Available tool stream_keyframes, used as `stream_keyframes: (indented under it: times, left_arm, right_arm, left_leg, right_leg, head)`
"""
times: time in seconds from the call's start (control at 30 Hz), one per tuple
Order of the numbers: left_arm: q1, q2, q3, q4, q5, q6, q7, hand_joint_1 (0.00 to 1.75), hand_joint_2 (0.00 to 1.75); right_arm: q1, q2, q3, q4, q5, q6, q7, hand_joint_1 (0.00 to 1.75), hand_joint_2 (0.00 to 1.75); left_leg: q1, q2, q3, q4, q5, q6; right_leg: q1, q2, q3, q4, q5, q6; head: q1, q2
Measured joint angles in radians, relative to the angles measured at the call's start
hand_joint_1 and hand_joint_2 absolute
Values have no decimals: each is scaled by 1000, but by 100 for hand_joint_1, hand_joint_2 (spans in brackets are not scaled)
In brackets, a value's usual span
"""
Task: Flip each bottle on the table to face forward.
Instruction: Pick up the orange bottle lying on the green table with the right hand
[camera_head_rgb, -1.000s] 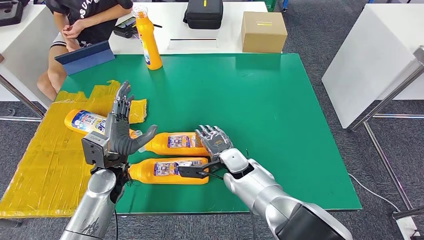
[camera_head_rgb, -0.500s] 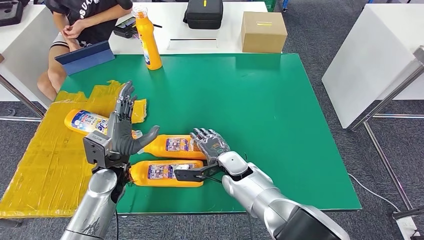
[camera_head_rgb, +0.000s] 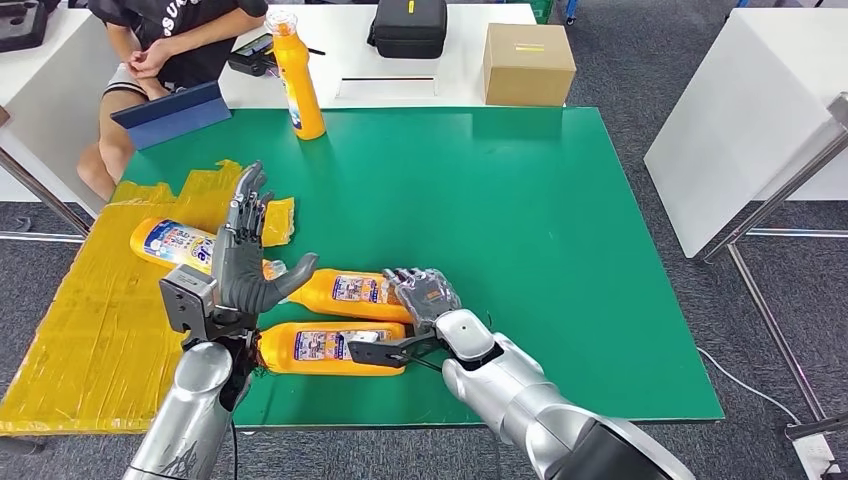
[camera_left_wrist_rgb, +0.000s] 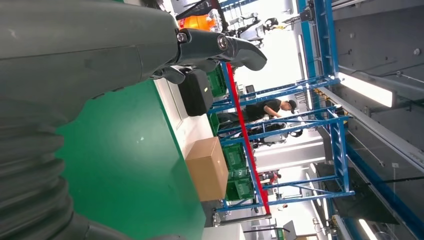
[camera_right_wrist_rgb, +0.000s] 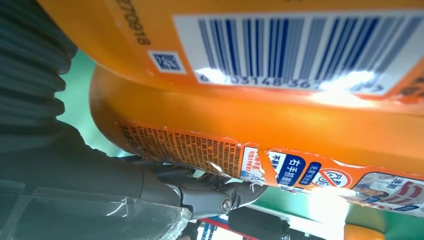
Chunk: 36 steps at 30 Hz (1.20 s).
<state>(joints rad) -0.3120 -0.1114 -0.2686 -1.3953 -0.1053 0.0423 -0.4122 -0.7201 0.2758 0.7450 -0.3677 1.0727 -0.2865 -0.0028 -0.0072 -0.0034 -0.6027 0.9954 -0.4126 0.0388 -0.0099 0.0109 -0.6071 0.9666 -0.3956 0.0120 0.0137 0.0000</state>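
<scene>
Two orange bottles lie side by side on the green table (camera_head_rgb: 520, 220), the far one (camera_head_rgb: 345, 290) and the near one (camera_head_rgb: 315, 347), both showing small back labels. My right hand (camera_head_rgb: 432, 305) is at the bottles' base ends, thumb along the near bottle's top, fingers curled over the far bottle's base. In the right wrist view the fingers touch a torn-label bottle (camera_right_wrist_rgb: 300, 125) beside a barcode bottle (camera_right_wrist_rgb: 280, 45). My left hand (camera_head_rgb: 245, 265) stands raised and open beside the bottle necks. A third bottle (camera_head_rgb: 172, 243) lies on the yellow mat. Another bottle (camera_head_rgb: 297, 80) stands upright at the back.
The yellow mat (camera_head_rgb: 90, 320) covers the table's left side. A person (camera_head_rgb: 170, 40) sits at the back left behind a blue tablet stand (camera_head_rgb: 170, 113). A cardboard box (camera_head_rgb: 528, 62) and a black case (camera_head_rgb: 407, 27) rest on the white table behind.
My right hand has moved slightly down and left over the bottles' base ends and its fingers have curled in. The near bottle's label has shifted slightly left. The left hand has barely moved.
</scene>
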Motion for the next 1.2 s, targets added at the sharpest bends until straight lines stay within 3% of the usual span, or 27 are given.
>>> stream_keyframes:
  times: [0.23,0.43,0.6,0.77,1.0,1.2]
  left_arm:
    - [1,0,0,-2,-4,0,4,0,175]
    - [9,0,1,-8,-7,0,9,0,175]
    - [17,0,4,-10,-8,5,9,0,175]
    - [20,0,8,-10,-12,22,10,0,175]
    - [29,-3,11,-11,-23,62,10,0,175]
    - [32,-5,11,-11,-29,77,9,0,175]
  right_arm:
    - [9,2,0,0,62,-44,42,174,175]
    - [25,5,-2,-4,79,-168,46,175,175]
    - [54,4,-43,-58,0,-301,-23,175,175]
    - [83,-2,-112,-166,-111,-362,-104,175,175]
    - [153,-12,-258,-385,-197,-398,-221,175,175]
    - [190,-11,-335,-461,-188,-398,-241,175,175]
  left_leg:
    - [0,0,0,0,0,0]
    - [0,0,0,0,0,0]
    - [1,0,-1,0,0,0]
    - [0,0,-2,0,0,0]
    - [0,0,-2,0,0,0]
    - [0,-1,-2,0,0,0]
  right_leg:
    - [0,0,0,0,0,0]
    - [0,0,0,0,0,0]
    - [0,0,0,0,0,0]
    - [0,0,-1,0,0,0]
    - [0,0,-1,0,0,0]
    - [0,0,-1,0,0,0]
  head:
    - [0,0]
    - [0,0]
    - [0,0]
    - [0,0]
    - [0,0]
    - [0,0]
